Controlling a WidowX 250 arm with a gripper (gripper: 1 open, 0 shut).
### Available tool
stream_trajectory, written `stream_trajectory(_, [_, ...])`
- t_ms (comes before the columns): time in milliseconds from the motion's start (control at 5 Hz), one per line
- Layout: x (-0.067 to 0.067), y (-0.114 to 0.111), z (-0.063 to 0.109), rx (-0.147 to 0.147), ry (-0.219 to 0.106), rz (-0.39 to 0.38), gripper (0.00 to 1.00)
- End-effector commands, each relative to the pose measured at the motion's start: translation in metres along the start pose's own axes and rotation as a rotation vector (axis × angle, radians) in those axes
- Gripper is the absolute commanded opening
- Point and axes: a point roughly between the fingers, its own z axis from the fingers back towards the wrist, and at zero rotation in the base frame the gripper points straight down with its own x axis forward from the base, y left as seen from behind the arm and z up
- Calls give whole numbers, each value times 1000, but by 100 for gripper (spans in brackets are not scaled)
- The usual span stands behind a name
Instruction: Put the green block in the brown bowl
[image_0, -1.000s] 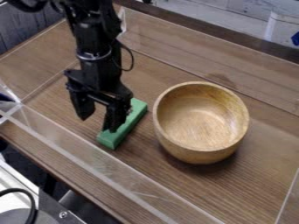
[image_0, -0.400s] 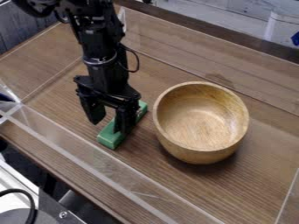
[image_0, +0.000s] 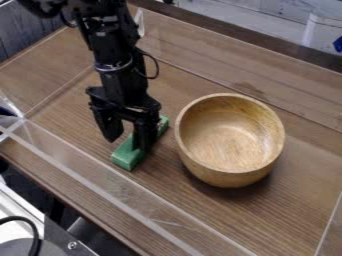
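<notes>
Green block (image_0: 131, 151) flat on the wooden table (image_0: 227, 60), left of the brown bowl (image_0: 231, 138).
We see the gripper (image_0: 122, 133) pointing down over it, jaws spread wide (nothing held).

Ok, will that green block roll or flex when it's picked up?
Probably neither. The green block looks like a flat, rigid bar lying on the table, so it shouldn't roll. The open end effector straddles it; an off-centre pinch might let one end droop.

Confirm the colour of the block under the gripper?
Bright green, plain; the block shows best in the camera view, beside the bowl.
</notes>
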Motion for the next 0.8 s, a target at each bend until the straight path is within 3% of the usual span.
stream_trajectory(0, [11,7,6,-12,-55,0,100])
stream_trajectory(200, [13,10,3,-32,-72,-5,100])
stream_trajectory(400, [18,13,2,-3,-58,-24,0])
stream_trajectory(600, [23,15,4,30,-46,-46,0])
